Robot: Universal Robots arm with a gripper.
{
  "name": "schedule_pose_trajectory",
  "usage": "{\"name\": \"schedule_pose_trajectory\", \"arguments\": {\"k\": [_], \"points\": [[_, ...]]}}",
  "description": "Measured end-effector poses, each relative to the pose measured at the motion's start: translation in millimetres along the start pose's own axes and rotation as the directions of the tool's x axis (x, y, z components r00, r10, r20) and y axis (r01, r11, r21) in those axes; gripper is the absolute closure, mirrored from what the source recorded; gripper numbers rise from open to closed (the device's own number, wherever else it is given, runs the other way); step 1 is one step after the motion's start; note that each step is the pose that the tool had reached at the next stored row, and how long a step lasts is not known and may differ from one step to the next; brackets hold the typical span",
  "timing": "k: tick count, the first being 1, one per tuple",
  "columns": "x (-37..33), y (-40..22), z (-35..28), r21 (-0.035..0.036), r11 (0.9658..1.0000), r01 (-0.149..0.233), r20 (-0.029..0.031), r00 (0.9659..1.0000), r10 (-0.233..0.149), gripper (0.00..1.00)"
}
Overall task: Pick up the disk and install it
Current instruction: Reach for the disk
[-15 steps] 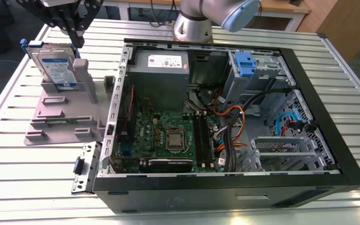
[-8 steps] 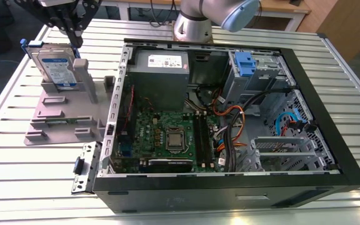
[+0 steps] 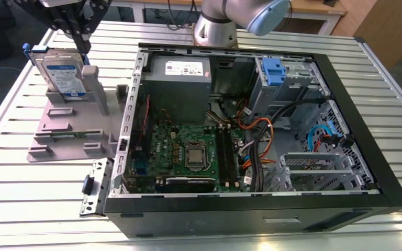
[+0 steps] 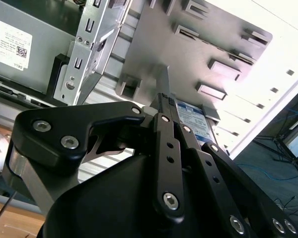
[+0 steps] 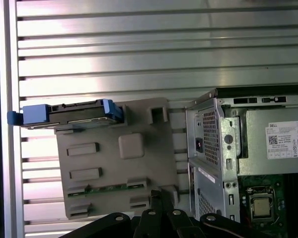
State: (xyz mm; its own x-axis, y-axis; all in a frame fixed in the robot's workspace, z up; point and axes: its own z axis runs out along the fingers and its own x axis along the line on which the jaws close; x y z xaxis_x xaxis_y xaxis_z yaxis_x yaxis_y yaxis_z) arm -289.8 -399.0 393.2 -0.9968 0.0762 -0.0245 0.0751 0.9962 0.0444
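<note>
**Gripper** point(image 3: 83, 48): black linkage fingers drawn together, nothing between them. It hangs over the stand, just beside the disk's upper edge and not touching it. In both wrist views the fingertips point(image 4: 162, 118) lie side by side with no gap.

**Disk** point(image 3: 60, 76): silver drive with a white-and-blue label, clipped in a blue bracket. It stands on edge in the stand, leaning slightly, near the tabletop's far corner at the exterior view's left. Not yet gripped.

**Stand** point(image 3: 68, 130): grey plate with upright posts, between the tabletop's edge and the case. One post rises just beside the disk's face.

**Case** point(image 3: 257, 209): open tower lying on its side, mid-tabletop. The drive bay point(image 3: 285, 78) at its far side holds a blue bracket, with cables bunched near it.

**Tabletop** point(image 3: 19, 198): slatted metal.

**Hazards (judged)**:
- Joined fingers lowered as they are would strike the disk's top edge rather than straddle it.
- A finger could catch the neighbouring post.
- A grip on the bracket alone may flex the plastic and let the drive tilt.
- Cables by the bay could snag the disk.
</note>
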Motion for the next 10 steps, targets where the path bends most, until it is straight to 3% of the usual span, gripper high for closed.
{"name": "schedule_pose_trajectory", "arguments": {"k": [10], "points": [[4.8, -0.4, -0.1, 0.0000, 1.0000, 0.000, 0.0000, 1.0000, 0.000, 0.90]]}}
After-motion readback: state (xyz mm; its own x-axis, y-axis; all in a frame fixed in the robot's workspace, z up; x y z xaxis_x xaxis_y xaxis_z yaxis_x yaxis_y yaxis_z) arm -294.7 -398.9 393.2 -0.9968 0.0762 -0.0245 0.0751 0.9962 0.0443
